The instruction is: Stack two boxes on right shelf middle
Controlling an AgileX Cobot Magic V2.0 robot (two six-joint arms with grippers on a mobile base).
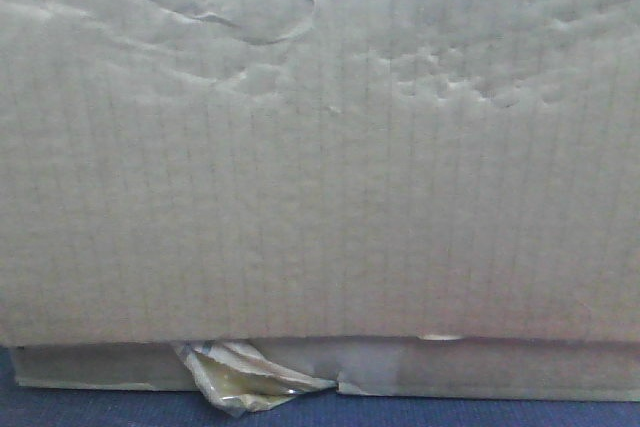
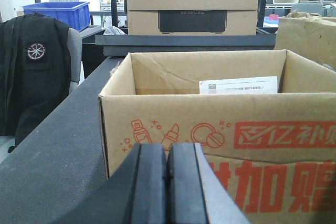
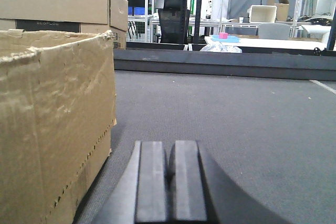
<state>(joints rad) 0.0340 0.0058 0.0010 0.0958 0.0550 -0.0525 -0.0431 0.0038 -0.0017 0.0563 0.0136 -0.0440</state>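
A wrinkled brown cardboard box (image 1: pixel 320 167) fills the front view, with a tuft of yellowish tape (image 1: pixel 245 377) under its lower edge. In the left wrist view my left gripper (image 2: pixel 167 149) is shut and empty, just in front of an open box with red print (image 2: pixel 220 129). My right gripper (image 3: pixel 169 144) is shut with nothing in it, low over the grey carpeted surface (image 3: pixel 236 114). A worn plain box (image 3: pixel 52 119) stands just to its left, apart from the fingers. The shelf is in view.
A closed box with a dark label (image 2: pixel 193 3) sits at the back on a dark raised ledge (image 3: pixel 220 61). A further plain box (image 2: pixel 307 35) shows at the right. A black jacket on a chair (image 2: pixel 34 72) and a blue bin (image 2: pixel 58 13) are at the left.
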